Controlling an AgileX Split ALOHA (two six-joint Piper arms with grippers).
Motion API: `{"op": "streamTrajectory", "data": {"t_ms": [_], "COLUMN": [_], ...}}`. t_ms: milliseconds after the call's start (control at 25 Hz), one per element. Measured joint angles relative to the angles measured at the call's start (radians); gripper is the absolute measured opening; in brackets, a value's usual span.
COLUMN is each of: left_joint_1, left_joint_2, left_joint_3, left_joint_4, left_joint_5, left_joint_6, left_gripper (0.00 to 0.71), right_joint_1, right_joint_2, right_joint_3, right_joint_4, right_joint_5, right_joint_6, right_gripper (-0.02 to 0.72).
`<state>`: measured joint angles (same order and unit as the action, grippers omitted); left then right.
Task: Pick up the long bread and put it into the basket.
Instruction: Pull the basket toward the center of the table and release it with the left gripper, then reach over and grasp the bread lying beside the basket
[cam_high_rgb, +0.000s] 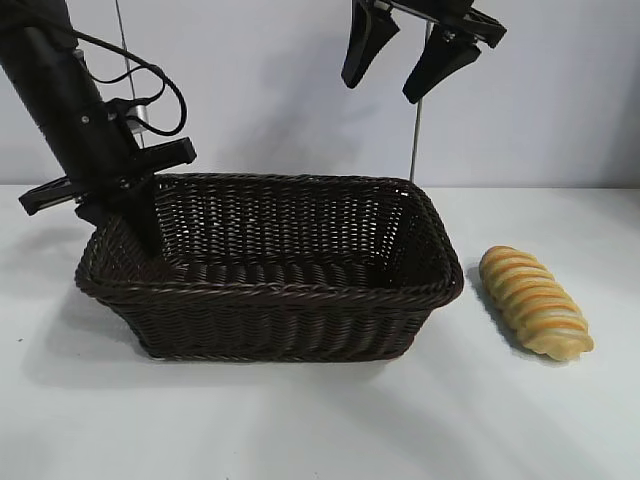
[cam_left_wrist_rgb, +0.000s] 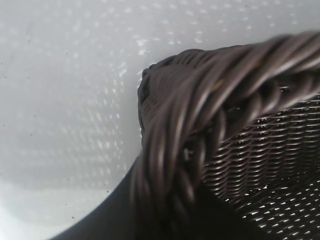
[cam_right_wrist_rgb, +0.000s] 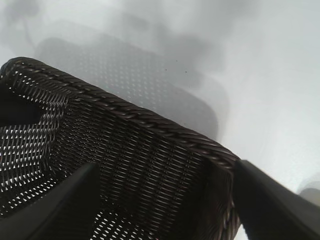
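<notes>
1. On the white bench (cam_high_rgb: 300, 420), the long bread (cam_high_rgb: 535, 303) lies on its side to the right of the basket (cam_high_rgb: 270, 290), near that end's rim but apart from it; nothing holds it.
2. The left gripper (cam_high_rgb: 140, 215) is down at the basket's left end, one finger reaching inside the wall. The left wrist view shows the braided rim close up with a dark finger (cam_left_wrist_rgb: 107, 220) below it. Whether its fingers are apart or closed on the rim, I cannot tell.
3. The right gripper (cam_high_rgb: 405, 60) hangs high above the basket's right half, fingers apart and empty.
4. The loaf looks light and stiff enough to lift whole. Its glossy, rounded, ridged crust may slip or roll under a pinch.
5. The best hold is probably across the middle of its short width, fingers straddling it so that it hangs balanced. A grip near either tapered end would likely let it tip.
6. The right arm is nearer the bread.
</notes>
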<state>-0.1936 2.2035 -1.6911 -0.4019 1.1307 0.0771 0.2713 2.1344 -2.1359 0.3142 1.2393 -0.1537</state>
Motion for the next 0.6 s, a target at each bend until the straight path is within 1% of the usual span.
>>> {"op": "streamTrajectory", "data": {"t_ms": [80, 160, 360, 520, 600], "left_joint_1": [0.0, 0.003, 0.023, 0.026, 0.026], "left_joint_2": [0.0, 0.0, -0.031, -0.092, -0.127], "left_joint_3": [-0.001, -0.005, -0.035, -0.064, -0.066], "left_joint_4": [0.02, 0.035, 0.042, 0.042, 0.016], "left_joint_5": [0.005, 0.026, 0.075, 0.078, 0.08], "left_joint_6": [0.0, 0.0, 0.0, 0.0, 0.0], "left_gripper": [0.557, 0.584, 0.598, 0.599, 0.599], "right_joint_1": [0.0, 0.0, 0.0, 0.0, 0.0], "right_joint_2": [0.0, 0.0, 0.0, 0.0, 0.0], "right_joint_3": [0.0, 0.0, 0.0, 0.0, 0.0], "right_joint_4": [0.0, 0.0, 0.0, 0.0, 0.0], "right_joint_5": [0.0, 0.0, 0.0, 0.0, 0.0], "right_joint_6": [0.0, 0.0, 0.0, 0.0, 0.0], "right_gripper": [0.536, 0.536, 0.536, 0.536, 0.536]}}
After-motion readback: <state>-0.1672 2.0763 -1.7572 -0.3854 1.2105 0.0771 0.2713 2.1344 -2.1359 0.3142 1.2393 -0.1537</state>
